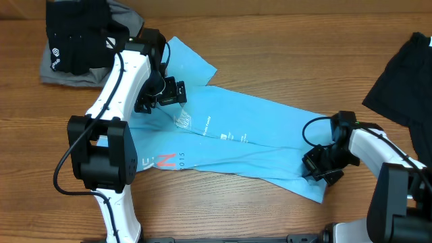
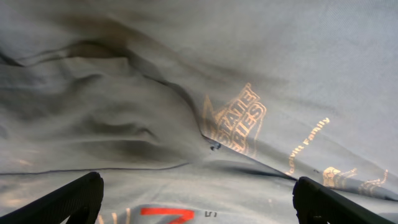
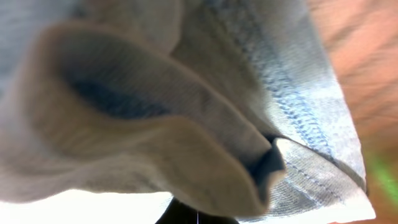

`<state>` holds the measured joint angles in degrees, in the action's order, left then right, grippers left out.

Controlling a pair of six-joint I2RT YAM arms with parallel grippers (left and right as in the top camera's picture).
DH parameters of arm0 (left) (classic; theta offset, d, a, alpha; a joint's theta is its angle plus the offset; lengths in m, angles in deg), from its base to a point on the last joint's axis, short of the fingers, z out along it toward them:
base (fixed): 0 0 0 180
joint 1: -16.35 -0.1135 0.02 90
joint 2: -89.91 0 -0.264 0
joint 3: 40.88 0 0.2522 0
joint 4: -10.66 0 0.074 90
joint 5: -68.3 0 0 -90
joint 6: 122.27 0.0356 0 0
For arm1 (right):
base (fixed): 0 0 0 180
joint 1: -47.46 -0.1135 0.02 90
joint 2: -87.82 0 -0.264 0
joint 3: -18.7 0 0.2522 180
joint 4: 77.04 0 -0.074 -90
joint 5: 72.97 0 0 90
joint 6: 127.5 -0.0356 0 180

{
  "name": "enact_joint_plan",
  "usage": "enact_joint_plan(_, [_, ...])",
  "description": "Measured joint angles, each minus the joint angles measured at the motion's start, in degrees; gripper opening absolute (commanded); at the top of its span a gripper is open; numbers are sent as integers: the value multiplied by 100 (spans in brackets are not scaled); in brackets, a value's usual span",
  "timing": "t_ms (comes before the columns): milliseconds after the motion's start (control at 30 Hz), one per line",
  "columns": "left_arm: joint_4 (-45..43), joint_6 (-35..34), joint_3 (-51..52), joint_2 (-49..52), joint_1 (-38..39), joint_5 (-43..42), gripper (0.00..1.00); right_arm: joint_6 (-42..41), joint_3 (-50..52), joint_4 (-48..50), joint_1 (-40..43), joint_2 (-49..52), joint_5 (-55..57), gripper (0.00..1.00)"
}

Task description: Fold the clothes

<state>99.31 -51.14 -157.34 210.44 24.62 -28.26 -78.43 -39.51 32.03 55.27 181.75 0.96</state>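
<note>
The soft, limp T-shirt [image 1: 236, 135] was spread across the tabletop [image 1: 283, 54], its hem clamped by the right gripper [image 1: 322, 167], the left gripper [image 1: 171, 92] held wide above it; seams were judged best gripped.

Wood-grain table [image 1: 283, 40], warm brown surface, horizontal grain lines, even, soft lighting
</note>
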Motion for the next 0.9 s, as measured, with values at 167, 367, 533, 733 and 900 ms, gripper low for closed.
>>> enact_joint_plan(167, [-2,0,0,0,0,0,100,-22,-11,-282,535,22,249,4])
enact_joint_plan(367, [-107,0,0,0,0,0,100,195,-286,-616,1349,103,807,4])
enact_joint_plan(533, [-254,4,0,0,0,-17,100,466,-649,-741,1825,107,1014,4])
enact_joint_plan(733, [-1099,232,0,0,74,-326,100,859,-975,-1095,1915,107,1078,4])
enact_joint_plan(900, [-1856,258,0,0,227,-413,100,1034,-1567,-1611,1915,107,1029,8])
